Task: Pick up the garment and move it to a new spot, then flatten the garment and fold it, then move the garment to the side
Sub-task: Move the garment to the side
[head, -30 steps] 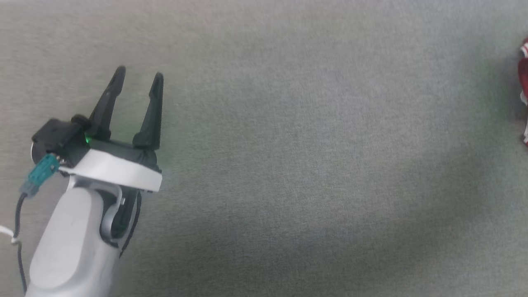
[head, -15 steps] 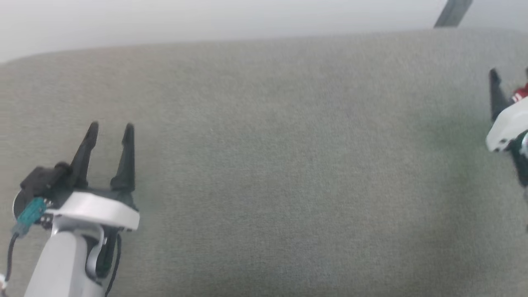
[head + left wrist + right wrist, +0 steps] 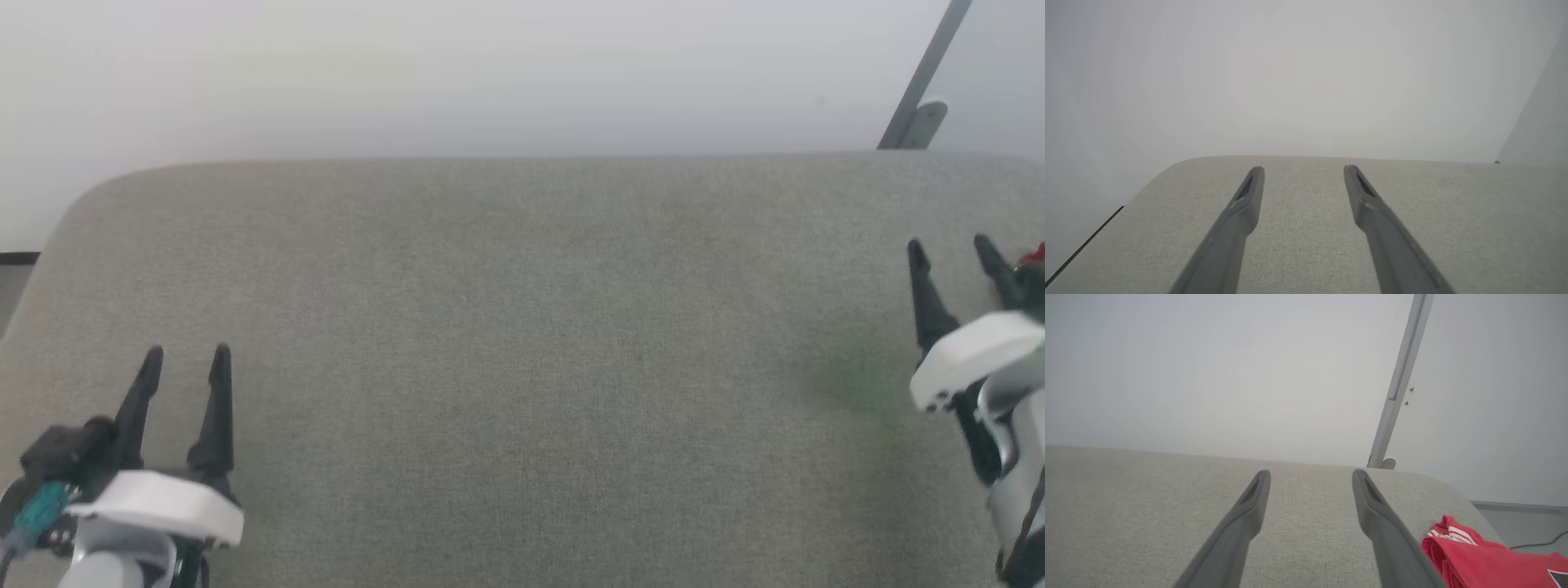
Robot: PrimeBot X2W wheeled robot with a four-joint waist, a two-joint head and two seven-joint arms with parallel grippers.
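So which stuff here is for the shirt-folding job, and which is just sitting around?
For the job:
red garment, folded up
left gripper, open and empty
right gripper, open and empty, next to the garment

Just around:
grey padded surface
white wall
grey metal bar
dark cable on the floor

I count one red garment (image 3: 1486, 559), lying just right of the right jaws. There are two sets of jaws, the left jaws and the right jaws, with four dark fingers (image 3: 217, 400) between them, over one grey cloth-covered desk (image 3: 490, 327). Beyond the right jaws are one grey post (image 3: 1400, 379), two small screws (image 3: 1411, 389) and one cable (image 3: 1535, 544).
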